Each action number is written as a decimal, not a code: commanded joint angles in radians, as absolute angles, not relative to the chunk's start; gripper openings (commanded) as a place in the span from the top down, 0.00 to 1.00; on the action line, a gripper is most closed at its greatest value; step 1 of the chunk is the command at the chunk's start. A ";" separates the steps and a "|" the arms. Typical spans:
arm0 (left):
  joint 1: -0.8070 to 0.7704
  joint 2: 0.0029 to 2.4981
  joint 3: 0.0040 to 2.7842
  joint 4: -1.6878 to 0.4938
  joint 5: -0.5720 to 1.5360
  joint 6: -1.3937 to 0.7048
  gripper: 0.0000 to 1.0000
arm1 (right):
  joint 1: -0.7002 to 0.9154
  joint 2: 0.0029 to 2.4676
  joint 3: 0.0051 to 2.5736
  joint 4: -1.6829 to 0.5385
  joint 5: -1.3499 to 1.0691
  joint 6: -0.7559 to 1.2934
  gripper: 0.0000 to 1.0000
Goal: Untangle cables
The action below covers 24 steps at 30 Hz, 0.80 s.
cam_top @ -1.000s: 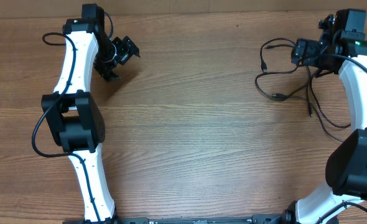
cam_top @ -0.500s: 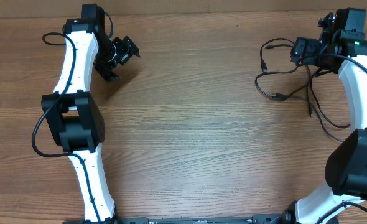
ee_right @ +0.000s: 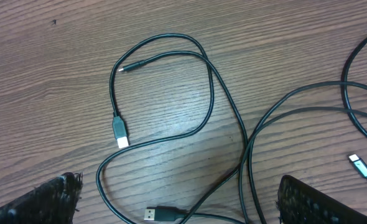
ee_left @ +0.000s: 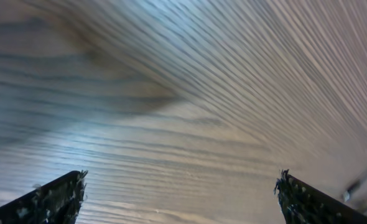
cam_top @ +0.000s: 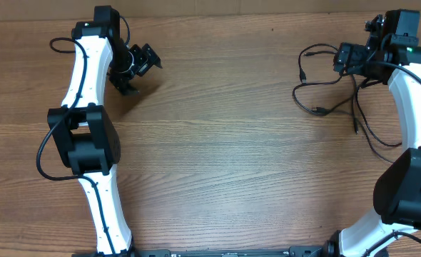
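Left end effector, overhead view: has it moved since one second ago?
No. The left end effector stays at the same spot against the wood grain and far edge of the table.

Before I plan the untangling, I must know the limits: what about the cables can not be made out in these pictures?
1. Overhead: the right hand covers part of the cables.
2. Overhead: the plugs are too small to identify.
3. Right wrist: several cables run off the right and bottom edges; their ends are cut off.
4. Left wrist: only blurred table and a blurred cable plug by the left hand.
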State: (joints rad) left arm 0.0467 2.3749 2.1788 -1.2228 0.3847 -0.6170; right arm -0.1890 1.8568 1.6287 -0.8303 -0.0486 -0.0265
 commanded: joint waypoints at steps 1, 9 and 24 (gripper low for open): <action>0.059 2.353 2.187 -1.208 0.640 -0.402 0.01 | -0.186 1.854 1.637 -0.824 -0.058 -0.022 0.00; 0.058 2.183 2.217 -1.330 0.631 -0.186 0.00 | -0.186 1.854 1.637 -0.824 -0.058 -0.022 0.00; 0.058 1.578 2.217 -1.505 0.091 -0.179 0.00 | -0.186 1.854 1.637 -0.824 -0.058 -0.022 0.00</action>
State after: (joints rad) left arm 0.0532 1.6207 2.2139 -1.4841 0.2588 -0.2024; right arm -0.1890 1.8568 1.6287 -0.8299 -0.0486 -0.0265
